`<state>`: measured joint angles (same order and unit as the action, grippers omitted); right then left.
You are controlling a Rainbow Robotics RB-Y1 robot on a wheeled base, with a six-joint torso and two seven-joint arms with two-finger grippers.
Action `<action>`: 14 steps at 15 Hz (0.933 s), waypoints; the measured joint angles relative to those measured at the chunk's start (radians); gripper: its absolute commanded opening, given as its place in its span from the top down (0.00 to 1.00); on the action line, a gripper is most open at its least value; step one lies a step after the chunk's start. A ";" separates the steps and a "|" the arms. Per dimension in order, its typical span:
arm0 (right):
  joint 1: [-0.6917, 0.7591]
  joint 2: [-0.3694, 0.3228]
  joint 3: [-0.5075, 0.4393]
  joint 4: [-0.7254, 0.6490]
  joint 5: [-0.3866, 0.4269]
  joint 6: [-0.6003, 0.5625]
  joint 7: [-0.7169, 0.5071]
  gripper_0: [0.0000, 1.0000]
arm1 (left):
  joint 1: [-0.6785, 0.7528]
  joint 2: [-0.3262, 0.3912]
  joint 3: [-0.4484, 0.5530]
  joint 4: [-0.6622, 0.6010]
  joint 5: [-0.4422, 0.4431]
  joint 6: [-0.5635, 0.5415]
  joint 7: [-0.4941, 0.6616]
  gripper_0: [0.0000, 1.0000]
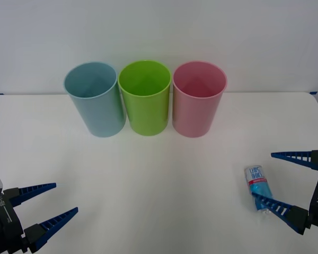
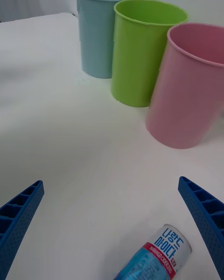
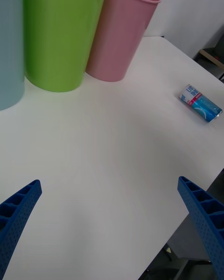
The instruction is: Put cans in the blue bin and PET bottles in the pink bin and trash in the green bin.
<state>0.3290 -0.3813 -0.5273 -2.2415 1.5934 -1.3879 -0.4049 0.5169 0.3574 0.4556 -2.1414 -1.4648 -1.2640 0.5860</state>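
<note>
Now the right hand, fingers spread wide, is high above the slim blue-and-white drink can lying on the white bench.
No finger touches it; left hand waits released.

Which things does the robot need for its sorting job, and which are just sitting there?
Needed:
can, lying on its side well below the open right gripper's fingers
blue bin
green bin
pink bin

Just there:
white table
left gripper, open, waiting

Can on its side, front right; blue bin, green bin, pink bin upright behind.
</note>
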 measured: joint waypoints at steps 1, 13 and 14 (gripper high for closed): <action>0.013 -0.005 -0.018 -0.014 0.001 0.001 -0.034 0.00 | 0.000 0.000 0.000 0.000 0.000 0.000 0.000 0.00; 0.157 -0.005 -0.091 -0.154 0.272 0.122 -0.468 0.00 | 0.000 0.000 0.000 0.000 0.000 0.000 0.000 0.00; 0.159 -0.001 -0.080 -0.154 0.289 0.123 -0.497 0.00 | 0.000 0.000 0.000 0.000 0.000 0.000 0.000 0.00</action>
<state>0.4878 -0.3826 -0.6075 -2.3951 1.8824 -1.2647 -0.9017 0.5169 0.3574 0.4556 -2.1414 -1.4648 -1.2640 0.5860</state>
